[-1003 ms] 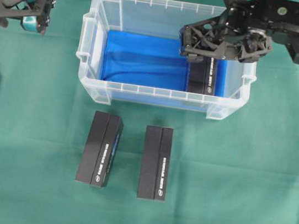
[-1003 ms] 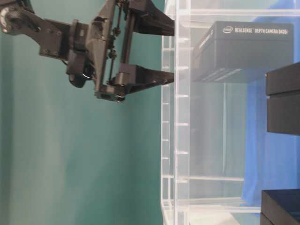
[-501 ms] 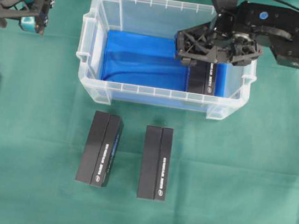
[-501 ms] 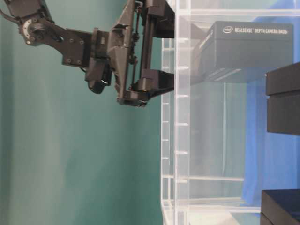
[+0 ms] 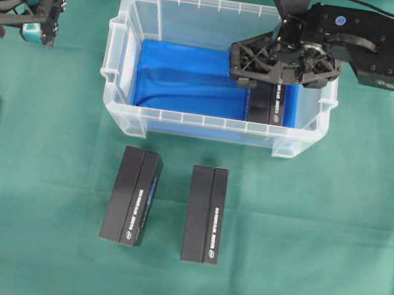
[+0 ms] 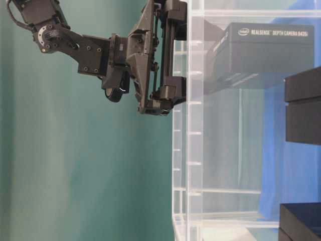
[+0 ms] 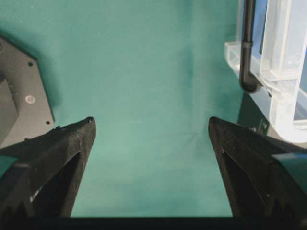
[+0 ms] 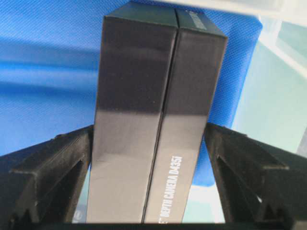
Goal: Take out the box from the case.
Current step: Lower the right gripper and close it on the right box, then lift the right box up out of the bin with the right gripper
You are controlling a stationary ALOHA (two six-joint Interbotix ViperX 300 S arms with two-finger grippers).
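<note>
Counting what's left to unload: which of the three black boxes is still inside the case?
The box between the right tool's open jaws, on the case's blue floor; the other two lie outside.

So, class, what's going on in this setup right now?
The right pincer is down inside the case, open, with a finger on each side of the black box there, not yet closed on it. Two more boxes lie on the green cloth in front of the case. The left pincer is open beside the case.

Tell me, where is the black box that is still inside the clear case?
In the overhead view the black box stands at the right end of the case, on its blue lining, under the open right gripper.
</note>
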